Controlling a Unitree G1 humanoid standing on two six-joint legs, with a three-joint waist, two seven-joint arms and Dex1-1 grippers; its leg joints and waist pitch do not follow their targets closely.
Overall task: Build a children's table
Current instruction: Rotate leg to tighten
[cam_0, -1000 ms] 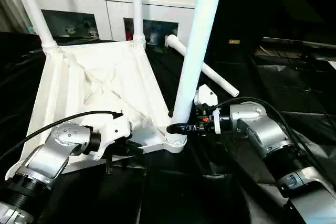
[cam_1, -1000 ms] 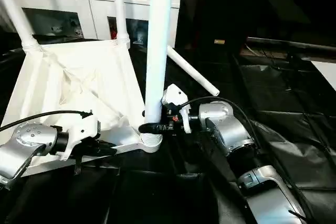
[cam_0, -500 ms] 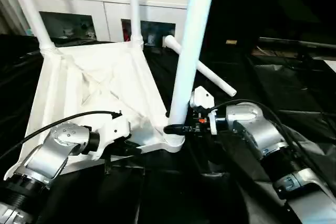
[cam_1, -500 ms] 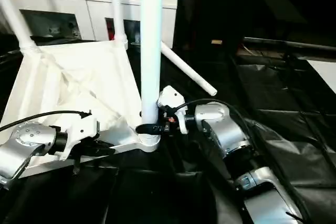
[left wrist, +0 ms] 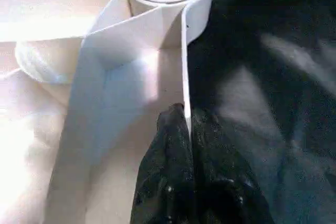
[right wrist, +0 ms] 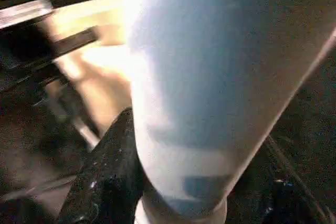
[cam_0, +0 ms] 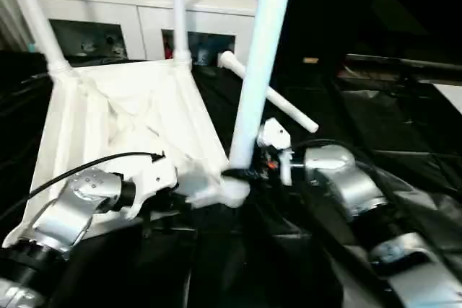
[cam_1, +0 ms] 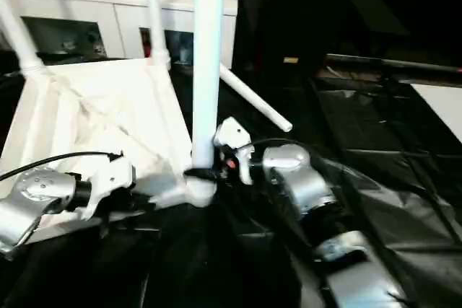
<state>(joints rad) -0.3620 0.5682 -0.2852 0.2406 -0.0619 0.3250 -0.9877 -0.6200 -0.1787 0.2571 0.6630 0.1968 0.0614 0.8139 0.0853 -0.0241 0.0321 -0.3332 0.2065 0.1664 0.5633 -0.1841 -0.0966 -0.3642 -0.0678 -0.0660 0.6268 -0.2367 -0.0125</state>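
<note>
The right pincer [cam_0: 234,176] grips the third leg [cam_0: 257,70] at its socket. The left pincer [left wrist: 188,124] pinches the tabletop [cam_0: 130,117] rim. Next, I'd guess, seat it fully.

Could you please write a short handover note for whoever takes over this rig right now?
Left tool: shut on the tabletop's thin near rim, by the near corner socket.
Right tool: closed around the near leg just above that socket.
Tabletop lies underside up on the black sheet.
Done: two far legs stand in their sockets; the near leg is not yet fully seated in its socket.
Left: the fourth leg lies loose on the sheet beyond the tabletop.
</note>
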